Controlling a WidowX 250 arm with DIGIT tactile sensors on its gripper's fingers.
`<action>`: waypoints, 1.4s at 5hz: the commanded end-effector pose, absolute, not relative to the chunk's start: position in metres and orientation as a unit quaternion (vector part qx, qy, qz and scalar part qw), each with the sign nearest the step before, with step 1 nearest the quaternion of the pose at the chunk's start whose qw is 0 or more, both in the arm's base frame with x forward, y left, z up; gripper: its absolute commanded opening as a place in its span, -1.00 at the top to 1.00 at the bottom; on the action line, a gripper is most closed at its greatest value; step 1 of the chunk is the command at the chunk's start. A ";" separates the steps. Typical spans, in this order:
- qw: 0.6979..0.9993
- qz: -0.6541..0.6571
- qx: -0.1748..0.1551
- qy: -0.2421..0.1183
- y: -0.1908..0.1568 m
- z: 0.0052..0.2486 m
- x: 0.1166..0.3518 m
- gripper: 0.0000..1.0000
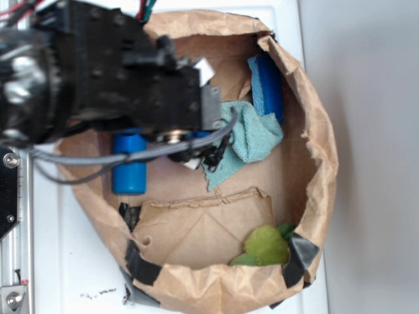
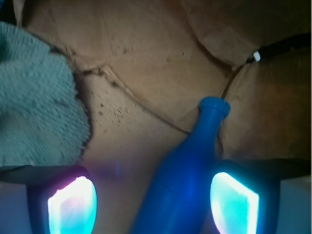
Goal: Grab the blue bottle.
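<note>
Black gripper (image 2: 153, 200), jaws standing apart, is straddling the bright-blue matte plastic bottle (image 2: 183, 178), neck pointing toward one o'clock; shifting slightly right before closing seems advisable.

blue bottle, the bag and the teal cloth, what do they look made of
Bottle: looks like plastic, one even bright blue with a soft matte sheen and no label. Bag: brown paper, creased and torn at the rim, patched with dark tape. Cloth: woven or knitted fabric, with a nubbly looped texture and soft folds.
</note>
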State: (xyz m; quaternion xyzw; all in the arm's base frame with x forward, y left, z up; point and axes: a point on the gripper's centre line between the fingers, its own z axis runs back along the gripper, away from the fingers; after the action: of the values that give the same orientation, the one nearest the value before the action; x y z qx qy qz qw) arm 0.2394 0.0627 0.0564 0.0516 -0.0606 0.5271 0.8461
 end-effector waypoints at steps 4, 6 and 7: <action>0.834 0.537 0.083 -0.100 0.077 0.033 0.196 -1.00; 0.821 0.554 0.080 -0.111 0.072 0.022 0.200 -1.00; 0.817 0.562 0.082 -0.100 0.072 0.026 0.202 1.00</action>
State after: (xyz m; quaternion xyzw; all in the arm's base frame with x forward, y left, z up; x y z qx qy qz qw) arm 0.2061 0.0625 0.0164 0.0853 -0.0919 0.5594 0.8194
